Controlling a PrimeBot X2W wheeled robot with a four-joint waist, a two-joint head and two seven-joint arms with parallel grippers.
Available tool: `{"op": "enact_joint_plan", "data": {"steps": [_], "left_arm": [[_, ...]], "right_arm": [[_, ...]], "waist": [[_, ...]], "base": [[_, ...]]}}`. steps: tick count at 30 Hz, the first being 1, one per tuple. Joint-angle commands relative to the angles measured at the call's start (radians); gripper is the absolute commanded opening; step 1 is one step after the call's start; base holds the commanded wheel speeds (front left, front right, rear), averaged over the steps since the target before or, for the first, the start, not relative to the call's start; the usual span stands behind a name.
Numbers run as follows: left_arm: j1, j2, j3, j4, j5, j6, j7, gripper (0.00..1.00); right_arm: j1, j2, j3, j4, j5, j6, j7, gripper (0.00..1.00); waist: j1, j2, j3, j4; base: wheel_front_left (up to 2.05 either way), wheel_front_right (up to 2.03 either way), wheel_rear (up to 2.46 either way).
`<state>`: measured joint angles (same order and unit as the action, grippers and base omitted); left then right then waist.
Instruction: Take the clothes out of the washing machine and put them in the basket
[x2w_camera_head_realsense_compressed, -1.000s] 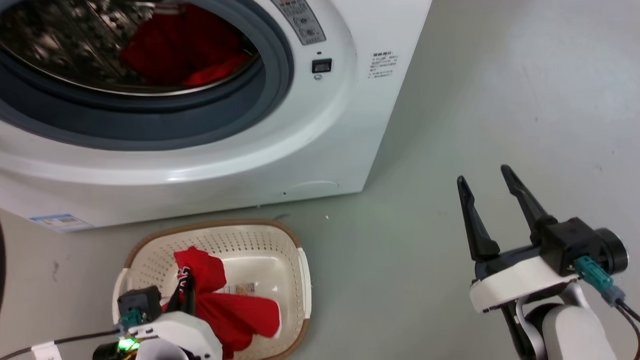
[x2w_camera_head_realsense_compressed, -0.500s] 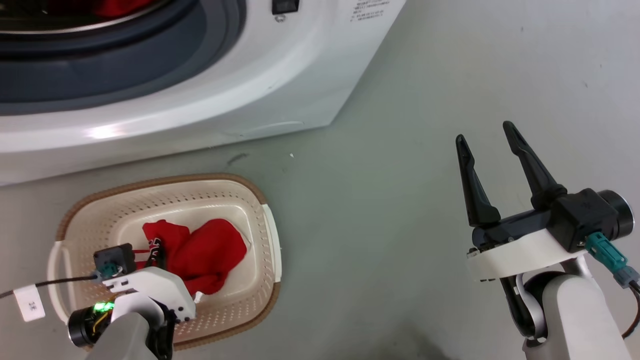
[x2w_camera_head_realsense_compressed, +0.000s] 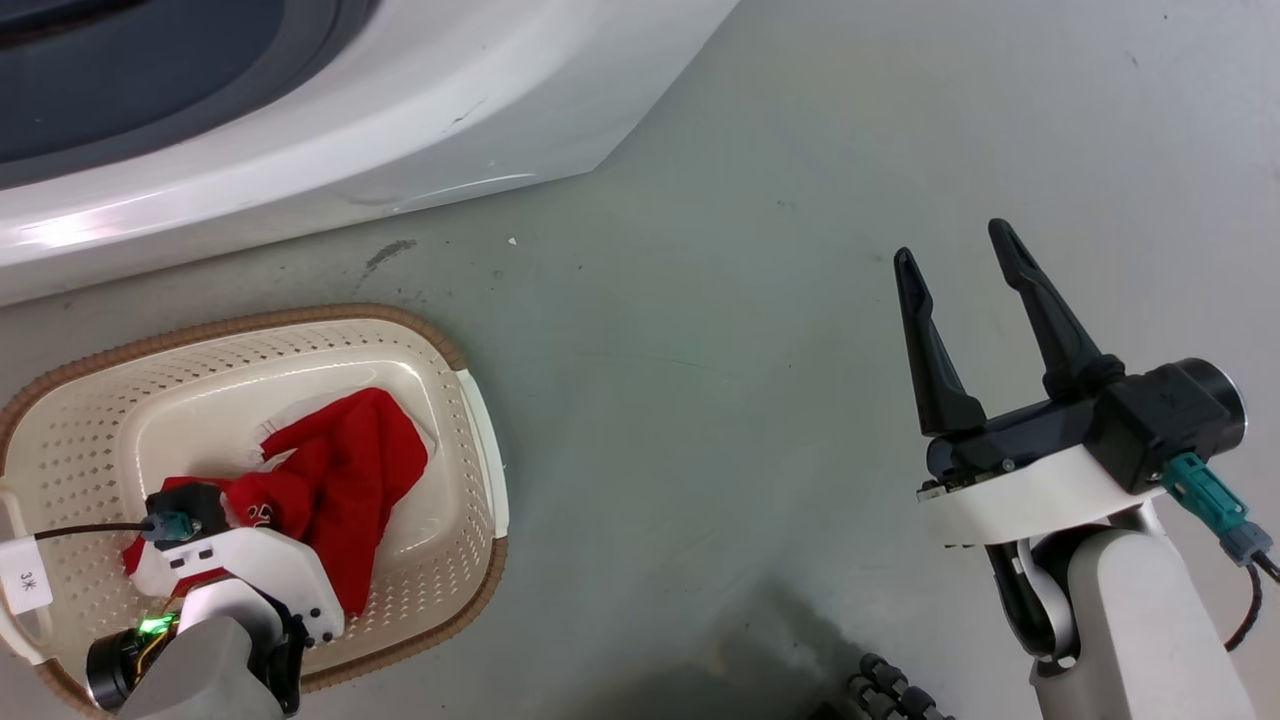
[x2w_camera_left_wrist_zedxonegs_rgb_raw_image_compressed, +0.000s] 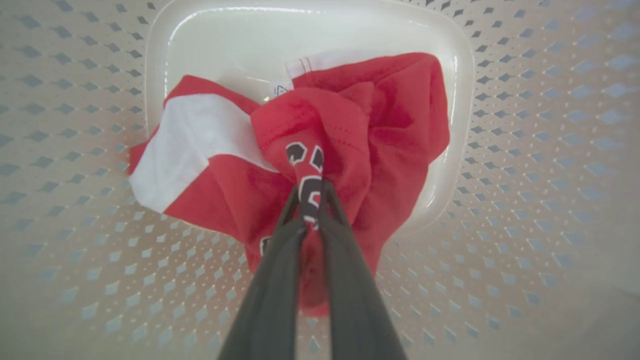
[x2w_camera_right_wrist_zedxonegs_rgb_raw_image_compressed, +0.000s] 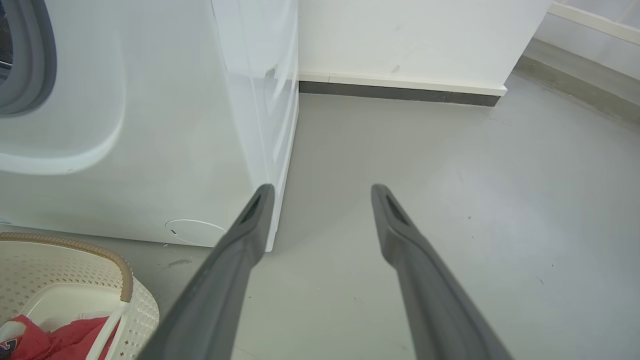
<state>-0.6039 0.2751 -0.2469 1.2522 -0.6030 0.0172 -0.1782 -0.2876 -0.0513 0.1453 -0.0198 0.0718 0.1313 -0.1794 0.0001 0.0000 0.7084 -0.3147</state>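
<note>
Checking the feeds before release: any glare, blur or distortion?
Head view: glare streak on the large white washing machine, dark shadow low on the grey floor. Left wrist view: soft red fabric garment sharp, left end effector blurred near the lens. Right wrist view: even light, right end effector soft near the lens.

Grey-green floor (x2w_camera_head_realsense_compressed: 720, 420), smooth, lightly scuffed (dark smudge (x2w_camera_head_realsense_compressed: 390, 252), few specks). White wall (x2w_camera_right_wrist_zedxonegs_rgb_raw_image_compressed: 400, 35) meets it at dark skirting strip (x2w_camera_right_wrist_zedxonegs_rgb_raw_image_compressed: 400, 94).
</note>
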Motion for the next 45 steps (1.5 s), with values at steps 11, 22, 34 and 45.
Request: {"op": "enact_joint_plan", "data": {"steps": [11, 22, 34, 45], "left_arm": [[0.024, -0.017, 0.009, 0.029, -0.028, -0.001, 0.01, 1.0], [0.061, -0.062, -0.022, 0.03, -0.016, -0.056, -0.064, 1.0], [0.137, -0.055, 0.008, -0.182, 0.048, -0.021, -0.088, 1.0], [0.274, -0.066, 0.11, -0.615, 0.209, 0.018, -0.087, 1.0]], "right_arm": [[-0.004, 0.002, 0.003, 0.055, 0.01, -0.001, -0.017, 1.0], [0.051, 0.002, -0.002, 0.075, -0.019, -0.001, 0.012, 1.0], [0.143, 0.002, -0.026, 0.049, -0.028, -0.001, 0.065, 1.0], [0.189, 0.001, -0.04, 0.021, -0.04, -0.001, 0.093, 1.0]], "waist": [[-0.0001, 0.0, -0.07, 0.008], [-0.0001, 0.0, -0.285, 0.087], [-0.0001, 0.0, -0.453, 0.151], [-0.0001, 0.0, -0.523, 0.183]], "base": [[0.0, 0.0, 0.0], [0.0, 0.0, 0.0], [0.0, 0.0, 0.0], [0.0, 0.0, 0.0]]}}
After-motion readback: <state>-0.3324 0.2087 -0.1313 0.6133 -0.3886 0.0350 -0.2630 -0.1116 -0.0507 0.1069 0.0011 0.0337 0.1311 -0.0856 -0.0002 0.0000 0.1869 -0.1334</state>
